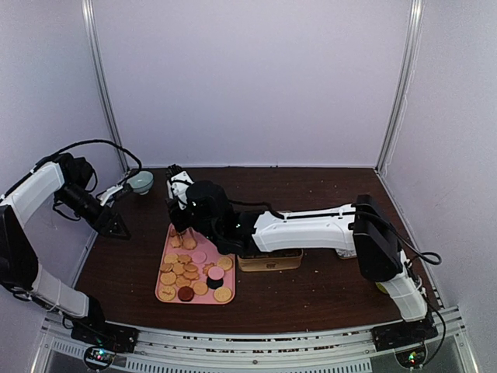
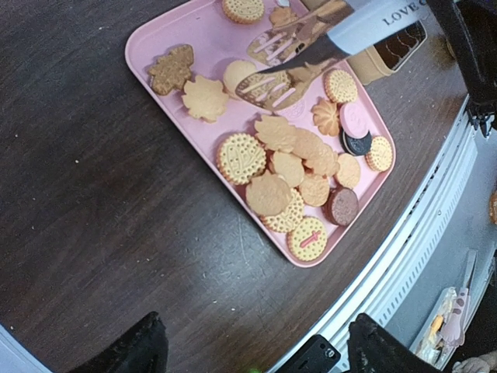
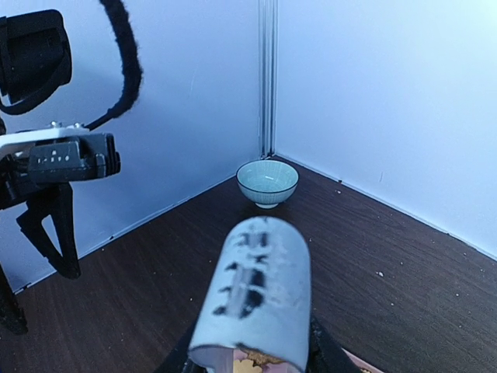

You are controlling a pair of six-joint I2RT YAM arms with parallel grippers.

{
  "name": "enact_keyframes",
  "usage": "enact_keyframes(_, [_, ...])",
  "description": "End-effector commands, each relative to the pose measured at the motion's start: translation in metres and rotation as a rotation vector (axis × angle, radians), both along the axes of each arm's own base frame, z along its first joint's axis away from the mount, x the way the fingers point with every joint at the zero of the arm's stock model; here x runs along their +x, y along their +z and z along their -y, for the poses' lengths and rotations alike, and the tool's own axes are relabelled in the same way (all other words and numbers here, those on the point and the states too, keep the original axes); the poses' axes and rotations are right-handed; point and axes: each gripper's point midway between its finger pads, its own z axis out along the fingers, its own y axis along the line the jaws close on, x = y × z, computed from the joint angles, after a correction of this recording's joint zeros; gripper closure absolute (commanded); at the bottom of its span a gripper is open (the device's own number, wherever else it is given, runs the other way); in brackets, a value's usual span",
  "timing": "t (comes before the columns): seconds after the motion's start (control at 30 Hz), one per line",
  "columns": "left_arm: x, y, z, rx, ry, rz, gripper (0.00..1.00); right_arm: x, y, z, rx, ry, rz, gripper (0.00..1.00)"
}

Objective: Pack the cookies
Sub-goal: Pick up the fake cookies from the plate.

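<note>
- Picking cookies (image 2: pixel 268 194) off pink tray (image 2: pixel 159 35) near front edge, apparently; mostly round tan, some leaf or flower shapes, a few dark or pink; loose layer, some overlapping.
- Just right of tray, under right arm (image 1: pixel 311 229): box (image 1: pixel 272 263), contents unclear.
- Clamped in right gripper (image 1: pixel 185 203): tongs (image 2: pixel 311 56), tips spread over a round cookie at tray's far end; next probably: squeeze, lift, carry to box.
- Off to left: left gripper (image 2: pixel 256 353) raised, jaws wide, empty.
- Far left: bowl (image 1: pixel 140 182).

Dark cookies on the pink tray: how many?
2: a dark brown cookie at the tray's near edge; a black one nearby, partly under a pink cookie. Others may hide under the tongs.
</note>
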Motion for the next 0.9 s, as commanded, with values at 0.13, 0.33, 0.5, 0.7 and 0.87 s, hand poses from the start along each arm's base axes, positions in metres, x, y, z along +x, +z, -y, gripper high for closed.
enact_keyframes(0.13, [-0.007, -0.003, -0.002, 0.008, -0.019, -0.003, 0.17, 0.023, 0.009, -0.007, 0.077, -0.041, 0.019, 0.63])
enact_keyframes(0.33, [-0.007, -0.003, -0.001, 0.004, -0.02, -0.004, 0.18, 0.024, -0.013, -0.003, 0.041, -0.057, -0.014, 0.63])
enact_keyframes(0.5, [-0.006, -0.004, -0.001, -0.006, -0.017, -0.013, 0.19, 0.021, -0.027, 0.005, 0.022, -0.062, -0.04, 0.63])
enact_keyframes(0.7, [-0.006, -0.004, -0.001, -0.006, -0.015, -0.017, 0.19, 0.017, -0.03, 0.014, 0.014, -0.061, -0.045, 0.63])
enact_keyframes(0.87, [-0.007, -0.005, 0.0, -0.01, -0.013, -0.024, 0.19, 0.016, -0.021, 0.023, 0.013, -0.074, -0.033, 0.78])
